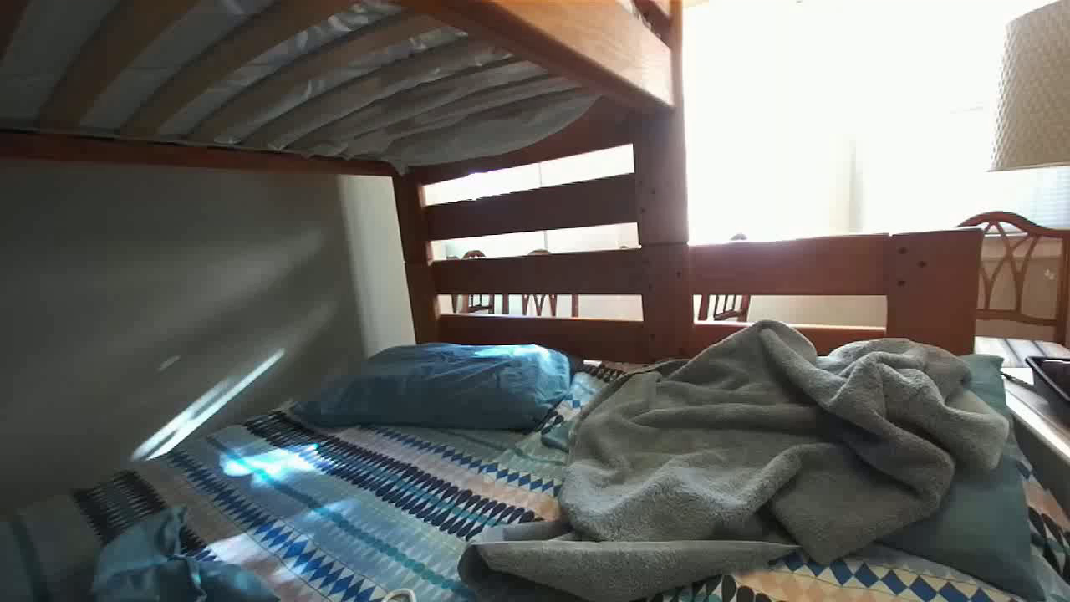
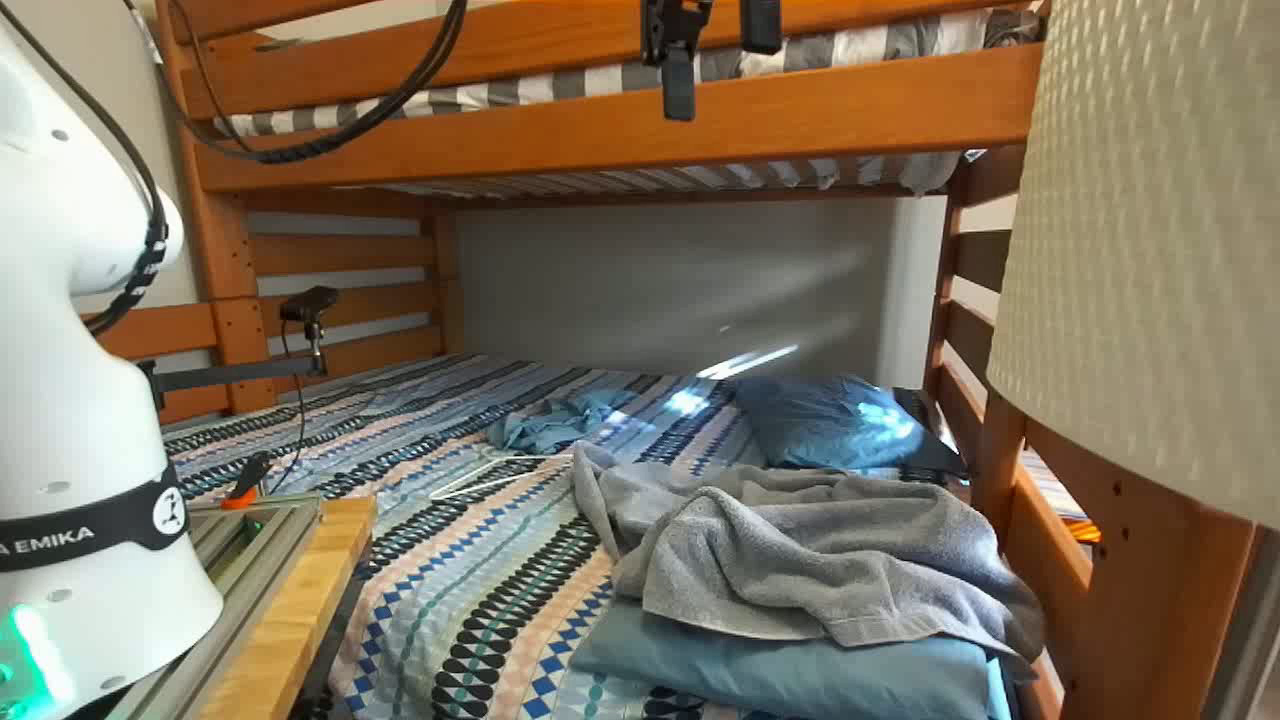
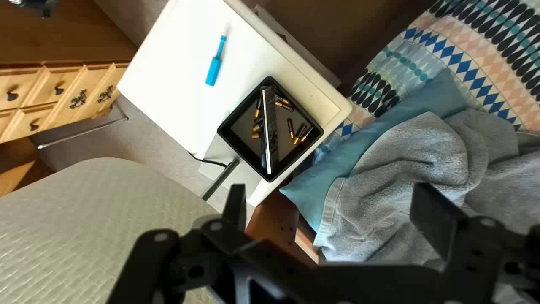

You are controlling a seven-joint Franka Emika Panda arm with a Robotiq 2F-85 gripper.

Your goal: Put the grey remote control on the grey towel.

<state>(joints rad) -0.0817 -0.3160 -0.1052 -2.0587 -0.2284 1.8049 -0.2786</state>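
The grey remote control (image 3: 272, 131), a slim dark bar with a bright silvery edge, lies in a black square tray (image 3: 244, 156) among several batteries in the wrist view. The remote does not show in either exterior view. The grey towel (image 3: 400, 169) lies rumpled on the bed, partly over a blue pillow; it shows in both exterior views (image 1: 752, 443) (image 2: 800, 570). My gripper (image 3: 331, 207) is open and empty, high above the bed edge, its fingers wide apart. In an exterior view the gripper (image 2: 720, 60) hangs at the top, in front of the upper bunk.
The tray stands on a white nightstand (image 3: 177, 84) with a blue screwdriver (image 3: 214, 69). A large lampshade (image 3: 105, 228) is close beside the gripper. A wooden bed post (image 3: 272, 223) stands between nightstand and bed. The upper bunk rail (image 2: 600, 125) overhangs the bed.
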